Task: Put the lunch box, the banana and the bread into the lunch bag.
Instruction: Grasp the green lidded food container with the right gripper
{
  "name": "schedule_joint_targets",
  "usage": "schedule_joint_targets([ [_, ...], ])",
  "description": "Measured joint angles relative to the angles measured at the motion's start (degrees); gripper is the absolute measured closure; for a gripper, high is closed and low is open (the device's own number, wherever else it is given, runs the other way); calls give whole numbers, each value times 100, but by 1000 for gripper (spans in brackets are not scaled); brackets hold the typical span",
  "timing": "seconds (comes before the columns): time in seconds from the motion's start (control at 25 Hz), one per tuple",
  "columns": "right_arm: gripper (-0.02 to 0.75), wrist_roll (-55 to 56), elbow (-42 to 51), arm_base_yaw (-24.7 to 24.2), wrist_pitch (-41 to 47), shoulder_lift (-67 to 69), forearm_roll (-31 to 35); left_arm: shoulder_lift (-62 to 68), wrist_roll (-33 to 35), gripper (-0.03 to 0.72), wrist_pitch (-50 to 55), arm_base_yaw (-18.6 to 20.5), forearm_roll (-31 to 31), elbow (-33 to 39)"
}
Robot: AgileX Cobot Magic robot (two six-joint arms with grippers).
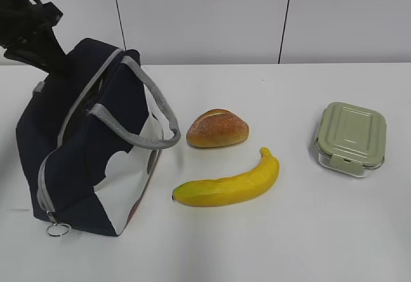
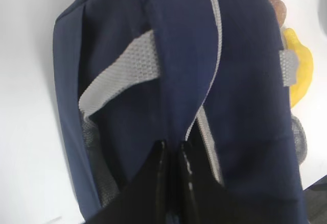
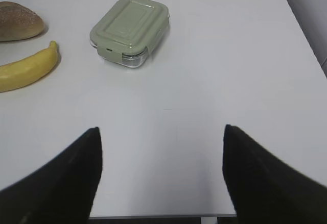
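Observation:
The navy lunch bag [image 1: 83,147] stands tilted at the left, with its grey handles [image 1: 151,105] up and its ring pull [image 1: 58,229] at the lower front corner. My left gripper [image 2: 172,145] is shut on the bag's navy top fabric [image 2: 173,55] beside the grey zipper. Its arm [image 1: 29,25] reaches in from the top left. The bread [image 1: 217,128], the banana [image 1: 228,182] and the green-lidded lunch box [image 1: 350,137] lie on the table to the right of the bag. My right gripper [image 3: 161,129] is open and empty above bare table, short of the lunch box [image 3: 130,30].
The white table [image 1: 270,243] carries everything, and a white panelled wall runs behind it. In the right wrist view the banana [image 3: 28,68] and the bread [image 3: 18,21] lie left of the lunch box. The table's front edge [image 3: 153,216] shows below the fingers.

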Motion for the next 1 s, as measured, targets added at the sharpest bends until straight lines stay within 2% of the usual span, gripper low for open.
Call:
schedule_joint_targets([
  [0.8, 172, 0, 0, 0, 0, 0, 0, 0, 21, 699, -268, 0, -983, 0],
  [1.0, 172, 0, -26, 0, -47, 71, 367, 0, 11, 699, -282, 0, -1086, -19],
])
